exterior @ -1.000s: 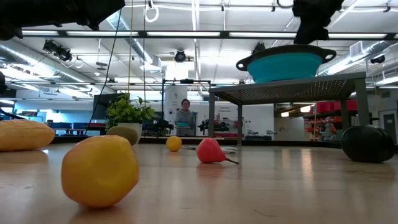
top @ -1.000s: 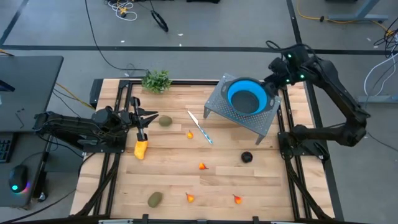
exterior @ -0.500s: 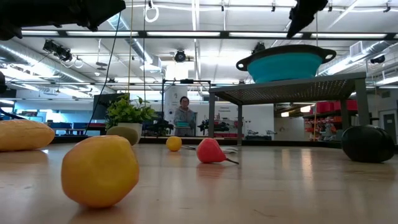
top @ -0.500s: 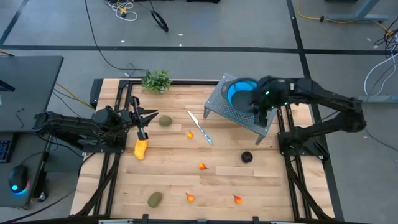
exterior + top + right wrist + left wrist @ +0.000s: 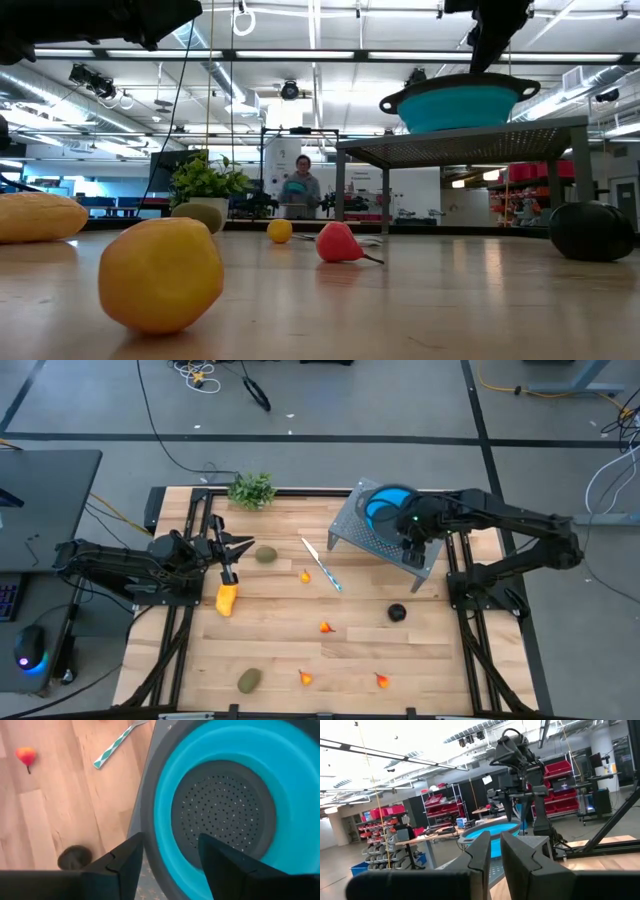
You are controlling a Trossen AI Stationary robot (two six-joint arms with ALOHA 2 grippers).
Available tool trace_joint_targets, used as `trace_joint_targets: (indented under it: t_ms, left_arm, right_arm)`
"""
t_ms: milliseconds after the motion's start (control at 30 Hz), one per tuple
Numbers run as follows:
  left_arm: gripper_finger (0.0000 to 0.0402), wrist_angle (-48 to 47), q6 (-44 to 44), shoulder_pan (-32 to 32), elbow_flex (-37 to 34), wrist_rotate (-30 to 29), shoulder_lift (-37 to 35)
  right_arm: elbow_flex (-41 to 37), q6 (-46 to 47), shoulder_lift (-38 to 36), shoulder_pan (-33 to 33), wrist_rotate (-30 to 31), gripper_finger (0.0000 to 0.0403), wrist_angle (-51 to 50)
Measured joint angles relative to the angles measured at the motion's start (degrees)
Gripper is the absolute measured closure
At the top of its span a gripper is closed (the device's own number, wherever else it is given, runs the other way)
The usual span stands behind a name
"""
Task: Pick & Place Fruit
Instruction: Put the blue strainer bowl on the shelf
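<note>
The left arm lies low across the left of the high view, its left tool [image 5: 229, 565] pointing right with fingers nearly together. The right arm bends in from the right edge, its right tool [image 5: 408, 540] at upper centre-right, fingers parted.

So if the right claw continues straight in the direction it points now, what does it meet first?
Most likely the blue colander. The right claw, its fingers apart and empty, looks down onto the colander's near rim, above the grey rack. How far above is hard to judge.
</note>
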Motion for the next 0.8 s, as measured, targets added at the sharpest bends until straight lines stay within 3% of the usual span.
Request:
trace_joint_targets:
  t_ms: [200,467,800]
  left_arm:
    - [0.0349,-0.07,0.00,0.02,0.00,0.00,0.00]
    - [0.0349,-0.17,0.02,0.02,0.00,0.00,0.00]
    - [0.0349,-0.15,0.02,0.01,0.00,0.00,0.00]
  right_arm:
    - [-3.61,0.51,0.34,0.00,3.57,0.0203,0.91]
    - [-3.67,1.42,0.29,0.00,2.99,0.0211,1.13]
    - [-3.67,2.89,0.18,0.95,0.03,0.0313,-0.13]
